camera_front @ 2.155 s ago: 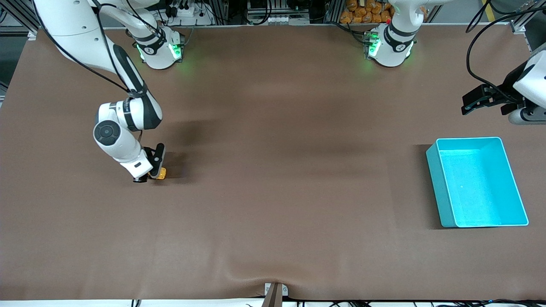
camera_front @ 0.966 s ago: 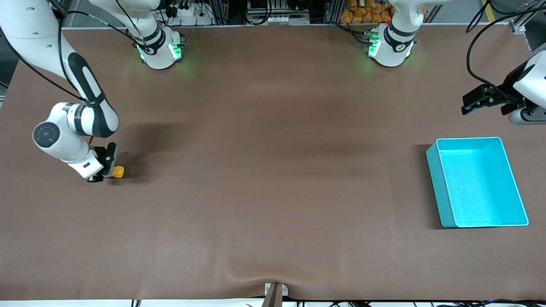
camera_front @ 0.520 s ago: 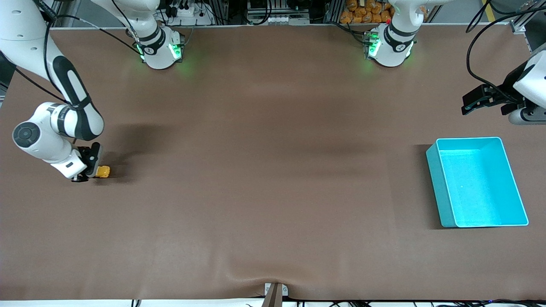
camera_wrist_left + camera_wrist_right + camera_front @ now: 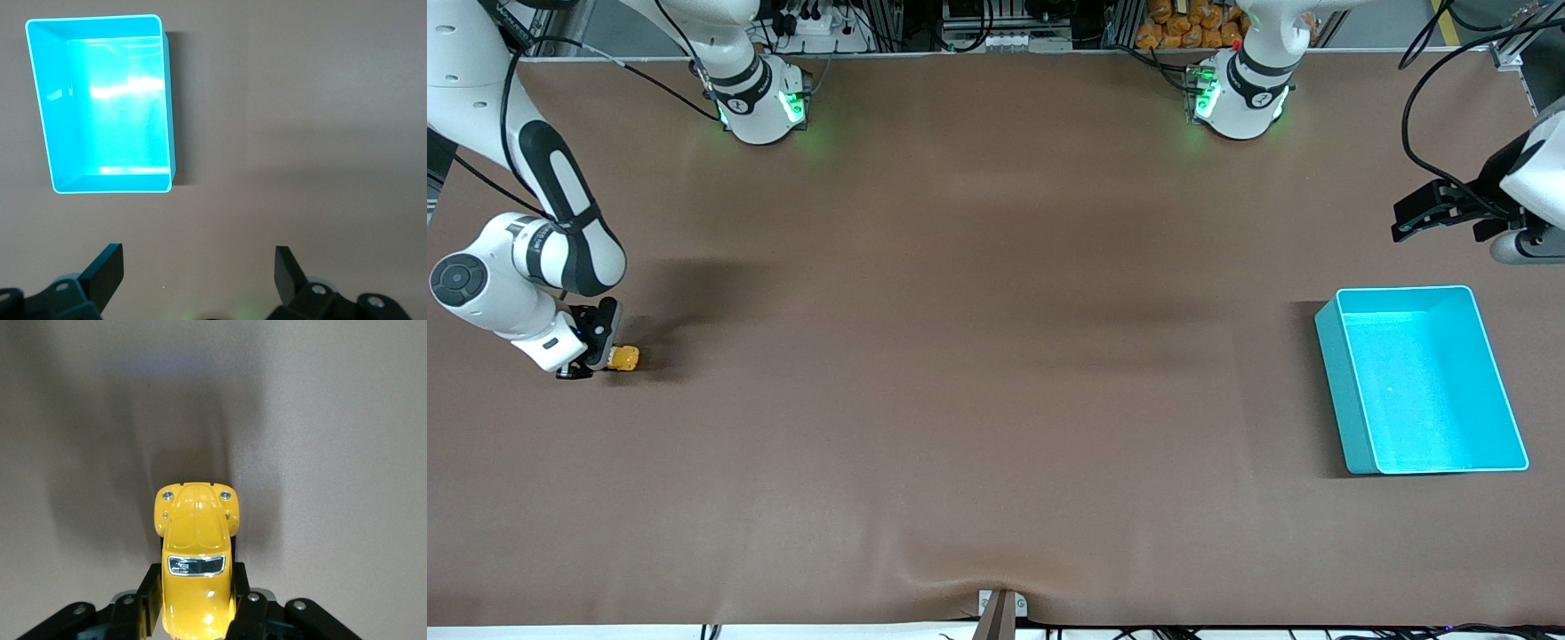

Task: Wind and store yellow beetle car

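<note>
Here the right gripper [image 4: 601, 354] sits low at the table's [image 4: 978, 356] right-arm end, about nine o'clock from the table's middle in the front view, its fingers [image 4: 150, 597] clamped on the sides of the yellow beetle car [image 4: 623, 357]. In the right wrist view the car [image 4: 195, 553] shows from above, its hood and two small headlights pointing away from the gripper [image 4: 197, 613], with the brown tabletop [image 4: 333, 420] just under it. The left gripper [image 4: 1414, 216] hangs in the air over the table at about three o'clock, spread wide with nothing between its fingers [image 4: 107, 270]; the left arm waits. The turquoise bin [image 4: 1334, 373] stands on the table at roughly six o'clock from that gripper, nearer to the front camera.
</note>
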Controlling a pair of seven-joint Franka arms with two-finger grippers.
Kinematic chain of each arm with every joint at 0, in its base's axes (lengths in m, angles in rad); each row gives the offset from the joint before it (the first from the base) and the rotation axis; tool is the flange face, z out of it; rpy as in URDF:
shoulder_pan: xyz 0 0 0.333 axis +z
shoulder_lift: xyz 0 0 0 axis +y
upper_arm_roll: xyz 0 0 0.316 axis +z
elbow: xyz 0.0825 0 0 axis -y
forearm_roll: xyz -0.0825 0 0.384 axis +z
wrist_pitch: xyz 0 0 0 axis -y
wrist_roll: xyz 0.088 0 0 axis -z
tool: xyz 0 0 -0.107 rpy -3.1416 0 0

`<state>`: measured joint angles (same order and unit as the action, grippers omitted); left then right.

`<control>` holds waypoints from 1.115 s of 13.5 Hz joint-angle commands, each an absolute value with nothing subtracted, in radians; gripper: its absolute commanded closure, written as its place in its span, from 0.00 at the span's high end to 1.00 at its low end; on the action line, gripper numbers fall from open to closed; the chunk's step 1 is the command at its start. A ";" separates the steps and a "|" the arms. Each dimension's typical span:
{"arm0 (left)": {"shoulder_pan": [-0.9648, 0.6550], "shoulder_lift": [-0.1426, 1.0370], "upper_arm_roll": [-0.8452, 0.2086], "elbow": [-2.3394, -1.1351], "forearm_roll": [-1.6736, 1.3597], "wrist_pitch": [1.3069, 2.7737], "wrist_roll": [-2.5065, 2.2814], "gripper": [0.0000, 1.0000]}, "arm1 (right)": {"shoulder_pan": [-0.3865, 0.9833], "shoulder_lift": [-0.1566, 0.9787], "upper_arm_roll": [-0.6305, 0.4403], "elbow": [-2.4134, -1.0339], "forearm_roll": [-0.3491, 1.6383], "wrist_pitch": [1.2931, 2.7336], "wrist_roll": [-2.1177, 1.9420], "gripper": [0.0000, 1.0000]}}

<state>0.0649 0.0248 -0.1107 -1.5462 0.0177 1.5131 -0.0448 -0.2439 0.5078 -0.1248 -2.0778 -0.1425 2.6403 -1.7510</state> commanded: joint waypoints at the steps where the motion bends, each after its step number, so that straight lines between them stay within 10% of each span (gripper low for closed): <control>1: 0.068 0.031 -0.117 -1.539 0.032 1.517 -0.057 1.00 | -0.273 0.606 -0.112 -2.029 -0.160 2.666 -1.761 0.09; 15: 0.069 0.031 -0.118 -1.534 0.032 1.519 -0.057 1.00 | -0.305 0.612 -0.110 -2.029 -0.141 2.657 -1.735 0.09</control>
<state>0.0663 0.0301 -0.1114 -1.5454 0.0177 1.5148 -0.0448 -0.2686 0.5171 -0.1243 -2.0631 -0.1403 2.6381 -1.7482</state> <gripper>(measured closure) 0.000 0.546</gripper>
